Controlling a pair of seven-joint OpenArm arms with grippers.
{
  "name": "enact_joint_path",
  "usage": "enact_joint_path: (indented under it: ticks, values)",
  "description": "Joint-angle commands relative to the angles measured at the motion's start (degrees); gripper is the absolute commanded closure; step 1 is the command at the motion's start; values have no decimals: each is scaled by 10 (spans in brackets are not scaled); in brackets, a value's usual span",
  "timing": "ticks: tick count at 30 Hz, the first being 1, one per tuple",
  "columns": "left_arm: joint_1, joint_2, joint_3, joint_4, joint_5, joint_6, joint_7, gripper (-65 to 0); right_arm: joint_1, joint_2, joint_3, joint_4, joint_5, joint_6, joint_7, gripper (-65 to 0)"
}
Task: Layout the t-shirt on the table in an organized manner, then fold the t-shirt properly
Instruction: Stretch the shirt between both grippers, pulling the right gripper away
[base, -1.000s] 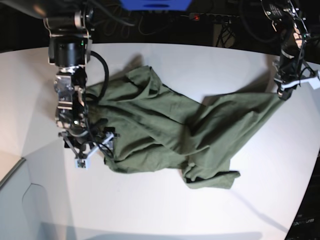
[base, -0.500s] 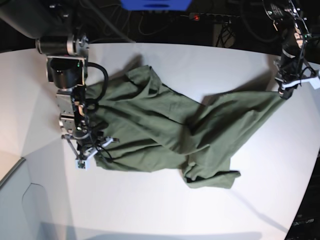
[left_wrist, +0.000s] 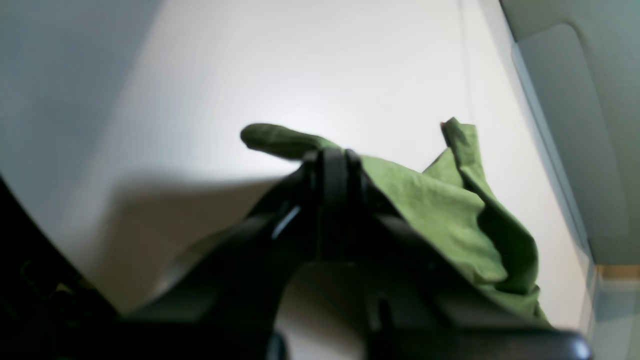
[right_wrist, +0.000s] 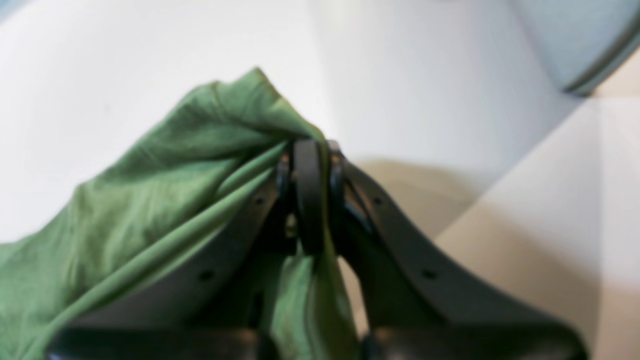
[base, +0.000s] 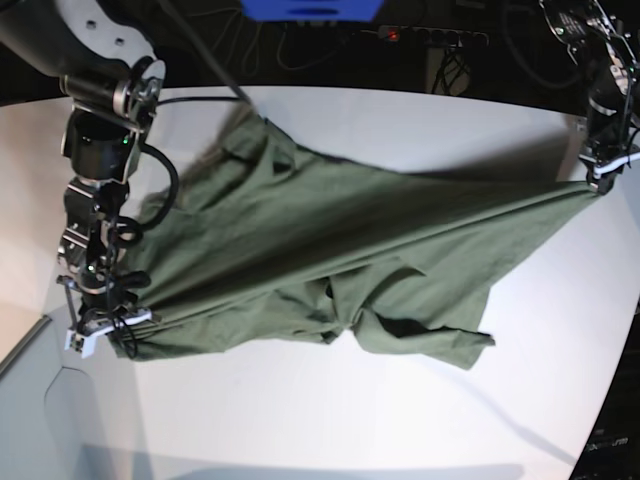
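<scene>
The table (base: 330, 420) is big and white, and the t-shirt (base: 320, 250) lies across the middle of it. Everything here is told by where it sits next to the t-shirt.

At the left end of the t-shirt, in the base view, is the right gripper (base: 98, 330). Its jaws are pressed together on the green cloth, so it is pinching the low left corner of the shirt. In the right wrist view the right gripper (right_wrist: 310, 150) has the cloth bunched up between its black jaws, and folds of the t-shirt (right_wrist: 150, 200) hang down and away to the left of it. The white table (right_wrist: 425, 75) shows behind.

In the middle, the t-shirt is pulled long and tight between the two grippers, with a straight ridge running from one end to the other. The top part spreads out up and to the left. The low part is wrinkled, and a loose flap lies on the table below the ridge.

At the right end of the t-shirt is the left gripper (base: 600, 172). It is squeezed tight on the far right tip of the cloth. In the left wrist view the left gripper (left_wrist: 332, 157) has green cloth (left_wrist: 440, 200) coming out both sides of its closed jaws, above the table (left_wrist: 325, 65).
</scene>
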Motion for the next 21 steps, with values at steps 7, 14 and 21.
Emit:
enact_joint_path:
  ticks: [7,14,21]
  values:
    - [1,3,2,8,-7,-5,-17,0,39,6,-14,-23,0,-2,14,-59]
    - [2,7,2,8,-6,-5,-16,0,38,14,-19,-12,0,-2,12,-387]
    - [3,8,2,8,-6,-5,-16,0,-117,-36,-13,256,2,0,9,-410]
